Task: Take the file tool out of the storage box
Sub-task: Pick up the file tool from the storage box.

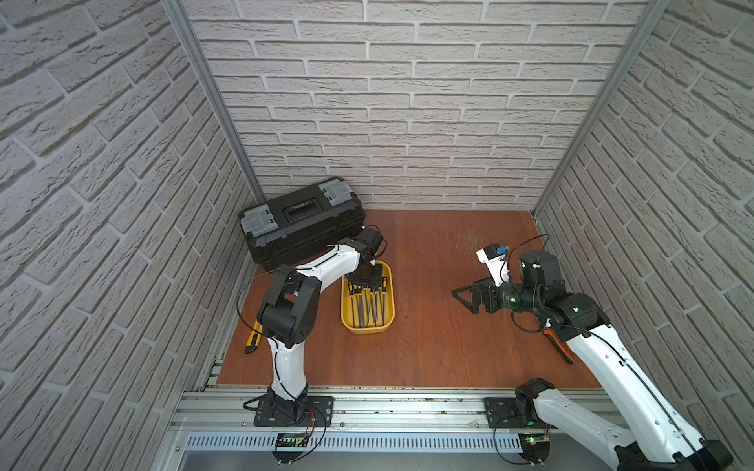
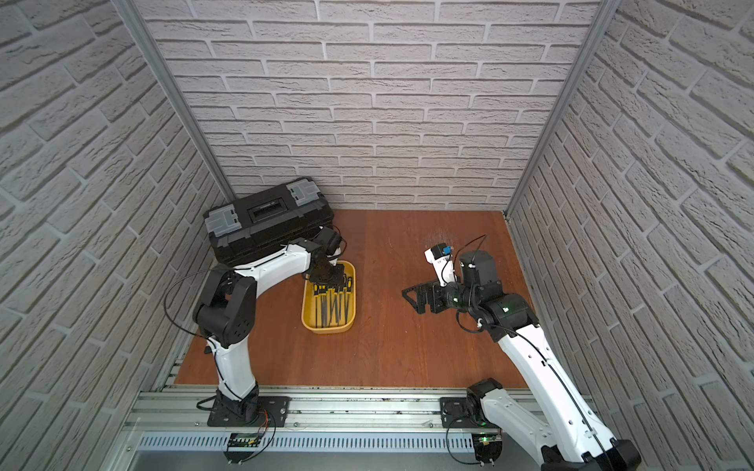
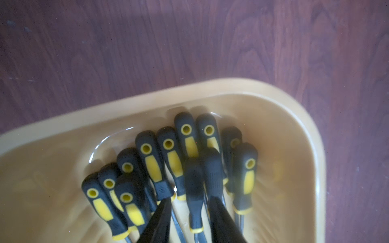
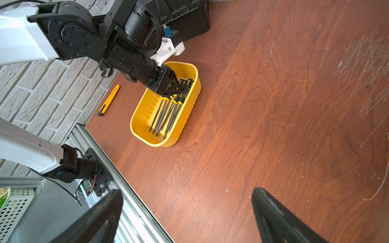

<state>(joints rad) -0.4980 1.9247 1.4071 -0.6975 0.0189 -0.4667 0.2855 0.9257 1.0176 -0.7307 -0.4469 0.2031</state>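
The yellow storage box (image 1: 367,329) (image 2: 326,329) sits left of centre on the wooden table, with several file tools (image 1: 367,304) (image 4: 166,113) in it, black-and-yellow handles toward the back. My left gripper (image 1: 364,281) (image 3: 189,199) reaches down into the box's far end. Its fingers stand narrowly apart on either side of one file handle (image 3: 194,189), and a gap shows beside the handle. That wrist view is blurred. My right gripper (image 1: 463,299) (image 4: 188,191) hovers wide open over bare table on the right, holding nothing.
A black toolbox (image 1: 302,220) with grey latches stands at the back left, just behind the box. A yellow utility knife (image 1: 253,336) (image 4: 109,100) lies by the left wall. An orange-handled tool (image 1: 557,344) lies under the right arm. An aluminium rail (image 1: 387,403) borders the front.
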